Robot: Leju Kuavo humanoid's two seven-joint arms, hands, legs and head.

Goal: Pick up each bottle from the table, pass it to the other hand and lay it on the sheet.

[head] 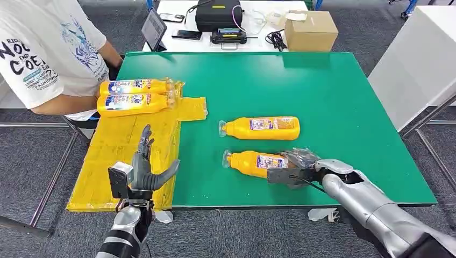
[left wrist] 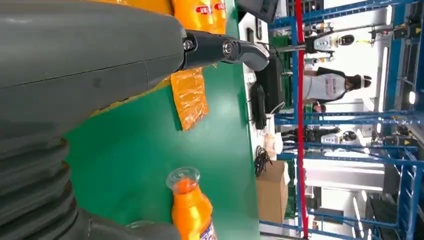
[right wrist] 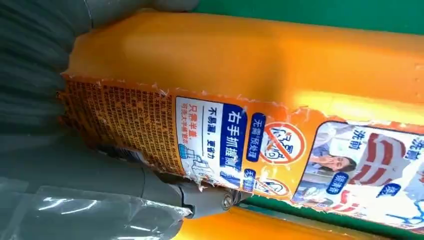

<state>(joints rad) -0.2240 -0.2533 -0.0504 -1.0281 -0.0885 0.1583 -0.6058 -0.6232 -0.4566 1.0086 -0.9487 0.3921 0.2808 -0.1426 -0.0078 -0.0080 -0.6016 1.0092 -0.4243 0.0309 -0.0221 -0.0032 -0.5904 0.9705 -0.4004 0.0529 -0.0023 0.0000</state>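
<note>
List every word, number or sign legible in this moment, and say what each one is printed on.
"右手抓握" in white on a blue strip: label of the bottle the right hand holds.
Red crossed-circle sign: same label, beside the strip.
"NOC", "END", "COE": the person's white T-shirt; much of its other lettering is too small to read.
Labels on the two sheet bottles and the far table bottle: too small to read.

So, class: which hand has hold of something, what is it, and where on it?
The right hand grips the near bottle around its base end, bottle still on the table. The left hand holds nothing.
</note>
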